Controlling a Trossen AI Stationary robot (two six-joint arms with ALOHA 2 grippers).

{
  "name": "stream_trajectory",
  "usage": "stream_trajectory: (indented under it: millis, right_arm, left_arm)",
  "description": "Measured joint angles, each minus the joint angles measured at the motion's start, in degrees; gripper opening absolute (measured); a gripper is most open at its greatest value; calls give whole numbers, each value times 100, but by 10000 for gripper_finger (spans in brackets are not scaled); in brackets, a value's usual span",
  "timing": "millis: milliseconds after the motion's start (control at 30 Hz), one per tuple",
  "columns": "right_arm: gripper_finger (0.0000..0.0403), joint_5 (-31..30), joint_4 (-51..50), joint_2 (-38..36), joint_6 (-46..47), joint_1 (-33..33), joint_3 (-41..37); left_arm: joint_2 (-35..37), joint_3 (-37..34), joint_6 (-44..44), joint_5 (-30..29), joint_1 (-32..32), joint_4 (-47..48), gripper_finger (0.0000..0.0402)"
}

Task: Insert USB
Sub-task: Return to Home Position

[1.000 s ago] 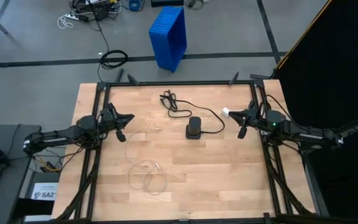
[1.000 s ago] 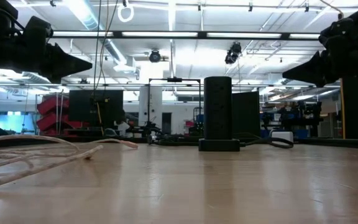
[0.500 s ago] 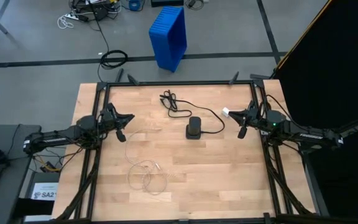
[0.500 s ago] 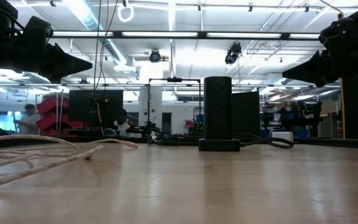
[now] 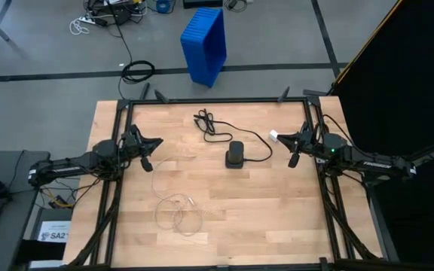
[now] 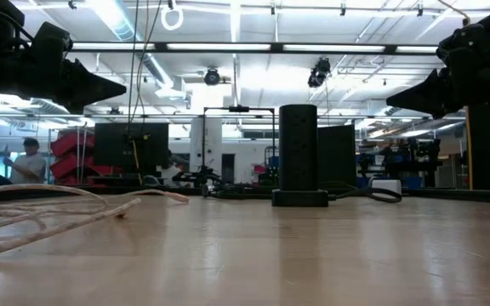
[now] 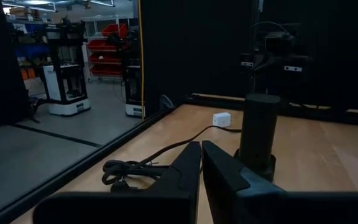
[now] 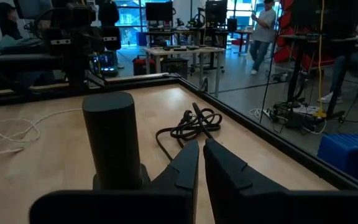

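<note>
A black upright power tower [image 5: 235, 156] stands on its base near the table's middle; its black cord [image 5: 215, 126] lies coiled toward the far edge and runs past a white plug [image 5: 274, 136]. A thin white USB cable [image 5: 176, 211] lies looped on the wood toward the near left. My left gripper [image 5: 151, 152] hovers at the left edge, shut, touching nothing. My right gripper [image 5: 291, 150] hovers at the right edge, shut, near the white plug. The tower also shows in the left wrist view [image 7: 258, 134] and the right wrist view [image 8: 114, 140].
A blue bin [image 5: 205, 44] and cables lie on the floor beyond the far edge. A black curtain [image 5: 405, 83] stands to the right. Bare wood [image 5: 277, 218] stretches across the near right. A person [image 6: 25, 160] stands far off in the room.
</note>
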State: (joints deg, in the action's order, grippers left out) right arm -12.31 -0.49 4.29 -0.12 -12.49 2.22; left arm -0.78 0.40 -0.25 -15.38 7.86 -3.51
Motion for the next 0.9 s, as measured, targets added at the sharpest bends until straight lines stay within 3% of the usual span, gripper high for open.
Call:
stream_trajectory:
  millis: [900]
  right_arm:
    - [2, 1, 0, 0, 0, 0, 2]
  left_arm:
    - [0, 0, 0, 0, 0, -2, 1]
